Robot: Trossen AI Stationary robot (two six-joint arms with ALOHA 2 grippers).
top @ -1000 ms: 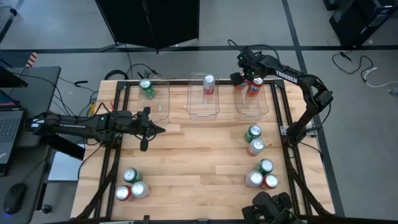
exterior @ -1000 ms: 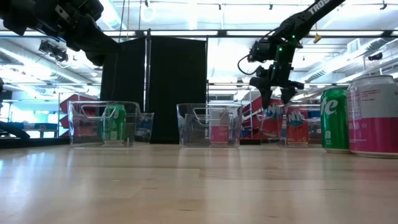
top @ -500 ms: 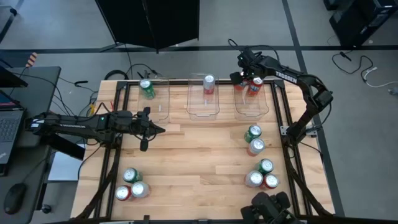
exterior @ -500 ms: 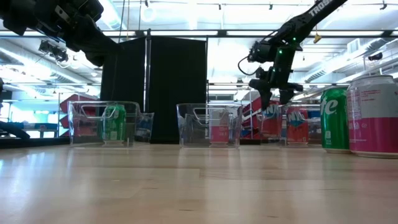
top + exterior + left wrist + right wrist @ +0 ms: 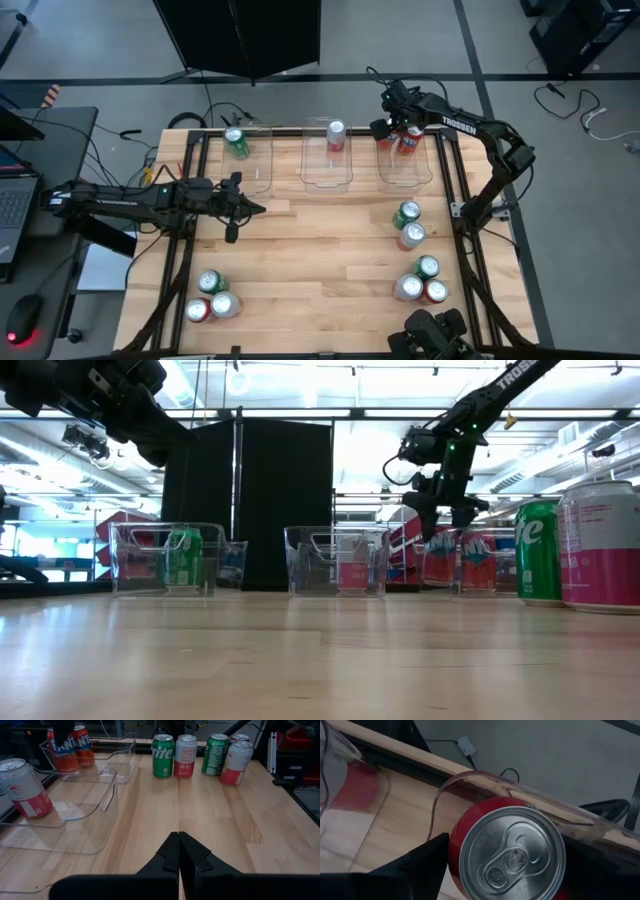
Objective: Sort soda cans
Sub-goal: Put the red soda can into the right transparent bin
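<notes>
Three clear bins stand along the far edge. The left bin (image 5: 243,165) holds a green can (image 5: 237,143), and the middle bin (image 5: 327,165) holds a silver-white can (image 5: 336,134). The right bin (image 5: 405,168) holds two red cans (image 5: 478,558). My right gripper (image 5: 391,128) is down in the right bin, shut on one red can (image 5: 512,855). My left gripper (image 5: 262,208) hovers shut over the table's left middle. Two cans stand on end at the right (image 5: 408,214). Two groups of three stand near the front, right (image 5: 427,268) and left (image 5: 210,283). My right gripper pinches the red can by its upper side wall (image 5: 453,847), one finger (image 5: 422,865) on each side of the silver top. The fingers come from above, pointing down. The can stands upright in the right bin, level with the red can beside it (image 5: 440,558).
The right bin's far wall (image 5: 520,787) curves close behind the held can. The table's dark frame rails run along both sides (image 5: 470,270). Bare wood (image 5: 320,250) lies between the can groups. A laptop and cables sit off the table's left side.
My right gripper has shifted slightly over the right bin and ended a little lower. The gap between its fingers looks the same. The held can has moved slightly lower; the other cans and my left arm have kept still.
</notes>
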